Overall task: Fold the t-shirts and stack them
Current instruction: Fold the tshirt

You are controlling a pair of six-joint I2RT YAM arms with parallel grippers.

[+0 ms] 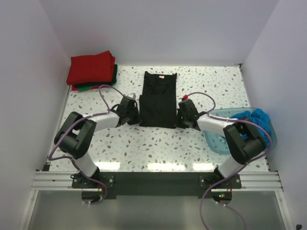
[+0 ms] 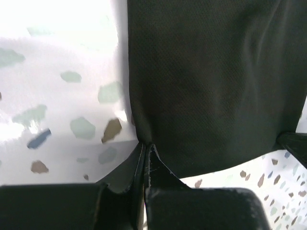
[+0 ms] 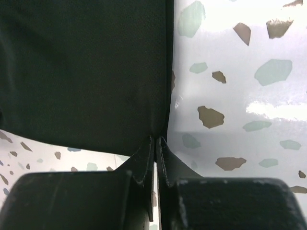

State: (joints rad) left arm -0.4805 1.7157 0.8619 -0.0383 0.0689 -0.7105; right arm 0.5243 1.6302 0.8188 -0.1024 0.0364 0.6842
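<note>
As end effectors [image 2: 145, 148] [image 3: 156, 141] seemingly pinch, t-shirt [image 1: 158, 98] lies between.

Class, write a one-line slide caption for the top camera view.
Left gripper and right gripper pinch the near corners of a folded black t-shirt.

— What's underneath everything?
— A glossy white table [image 1: 201, 86], speckled with grey, brown and teal chips.
— Anything at the right?
— A translucent blue plastic tub [image 1: 216, 140] at the table's right edge. An aluminium rail [image 1: 53, 181] runs along the near edge, and plain white walls [image 1: 158, 28] stand around.
</note>
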